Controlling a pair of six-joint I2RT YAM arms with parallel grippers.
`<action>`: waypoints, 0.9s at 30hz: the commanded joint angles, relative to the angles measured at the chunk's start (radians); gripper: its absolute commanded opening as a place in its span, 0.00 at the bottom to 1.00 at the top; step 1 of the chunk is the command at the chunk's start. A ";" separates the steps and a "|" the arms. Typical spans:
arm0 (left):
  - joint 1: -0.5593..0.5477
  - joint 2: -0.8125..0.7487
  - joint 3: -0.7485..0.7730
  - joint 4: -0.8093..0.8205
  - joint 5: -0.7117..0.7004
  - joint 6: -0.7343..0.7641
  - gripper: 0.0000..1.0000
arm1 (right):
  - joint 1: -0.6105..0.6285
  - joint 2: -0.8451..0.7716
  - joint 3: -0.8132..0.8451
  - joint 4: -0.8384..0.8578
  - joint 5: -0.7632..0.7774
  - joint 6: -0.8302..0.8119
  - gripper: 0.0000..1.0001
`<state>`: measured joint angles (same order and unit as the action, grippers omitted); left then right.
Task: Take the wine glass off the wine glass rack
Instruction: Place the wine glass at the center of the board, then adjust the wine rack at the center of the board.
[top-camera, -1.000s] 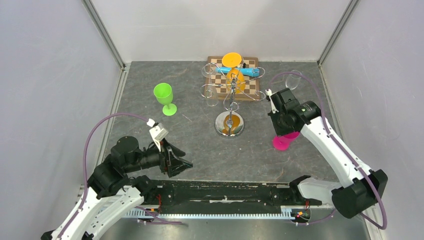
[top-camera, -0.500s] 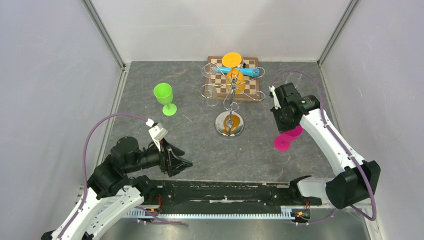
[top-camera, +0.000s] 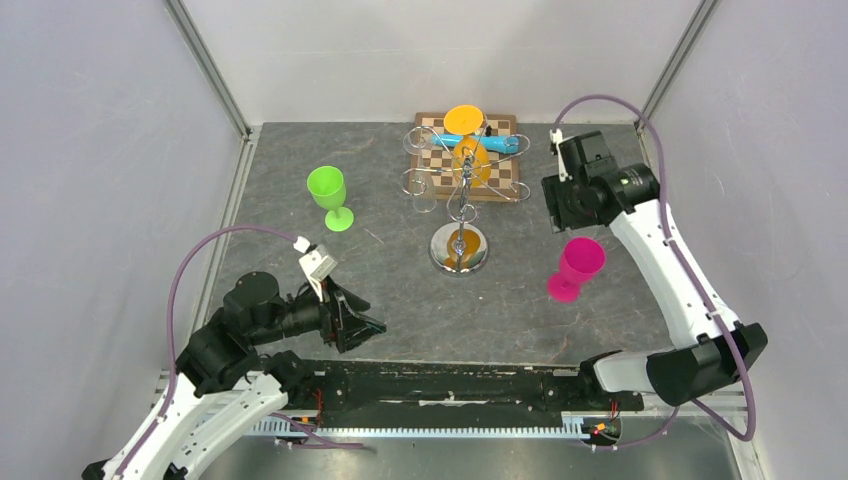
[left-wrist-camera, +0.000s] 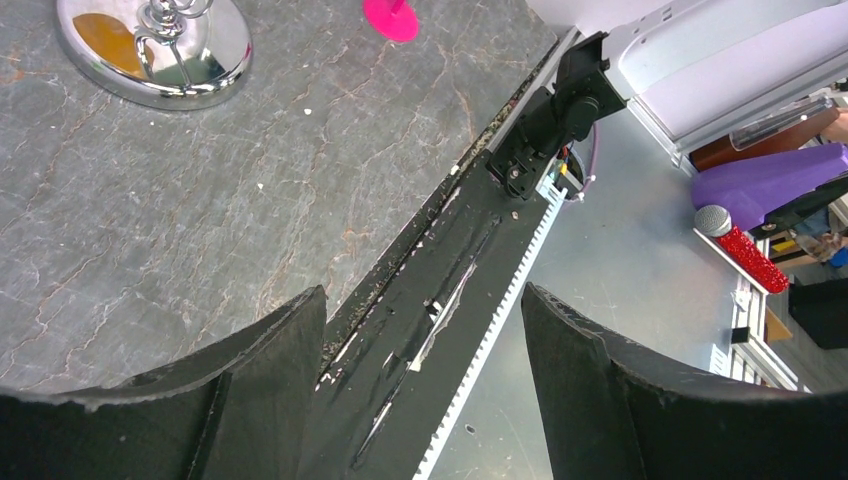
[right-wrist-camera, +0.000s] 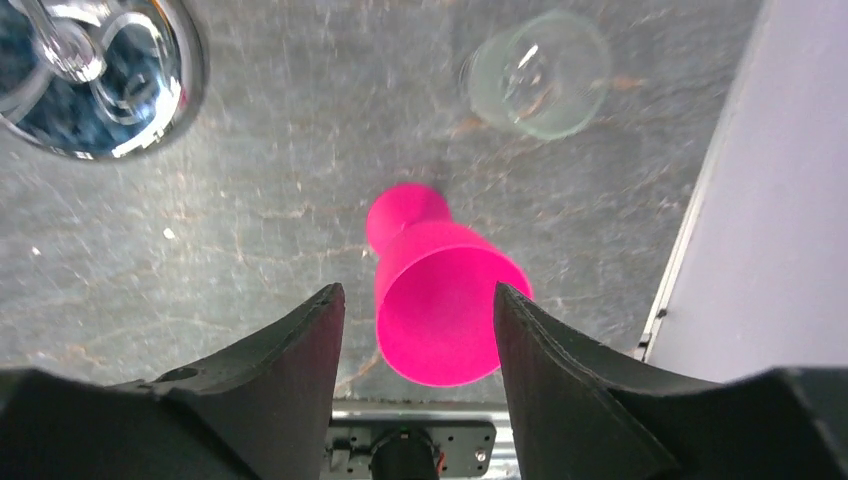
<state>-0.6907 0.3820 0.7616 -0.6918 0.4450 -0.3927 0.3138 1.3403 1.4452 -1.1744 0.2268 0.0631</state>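
Observation:
The chrome wine glass rack (top-camera: 459, 247) stands mid-table, with its mirror base also in the left wrist view (left-wrist-camera: 150, 50) and the right wrist view (right-wrist-camera: 95, 75). An orange wine glass (top-camera: 468, 155) hangs from its wire arms. A pink wine glass (top-camera: 578, 265) stands upright on the table to the right of the rack. My right gripper (top-camera: 562, 208) hovers open above it; the pink glass (right-wrist-camera: 440, 290) shows below the parted fingers (right-wrist-camera: 290, 360), untouched. My left gripper (top-camera: 366, 326) is open and empty near the front edge.
A green wine glass (top-camera: 328, 195) stands at the left of the table. A chessboard (top-camera: 503, 172) lies behind the rack. A clear glass (right-wrist-camera: 537, 85) stands near the right wall. The black front rail (left-wrist-camera: 450, 290) runs under the left gripper.
My right gripper has opened, let go of the pink glass and pulled up and back. The pink glass now stands free on the table. The left arm has not moved.

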 joint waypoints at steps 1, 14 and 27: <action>0.003 0.022 -0.005 0.043 -0.023 -0.015 0.78 | -0.004 -0.009 0.145 -0.001 0.073 0.008 0.60; 0.003 0.049 -0.005 0.040 -0.034 -0.017 0.78 | 0.054 -0.006 0.458 0.068 -0.099 0.017 0.61; 0.003 0.074 -0.005 0.034 -0.049 -0.020 0.78 | 0.276 0.031 0.423 0.346 -0.217 0.011 0.60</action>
<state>-0.6907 0.4461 0.7574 -0.6914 0.4156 -0.3935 0.5533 1.3636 1.8839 -0.9821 0.0490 0.0853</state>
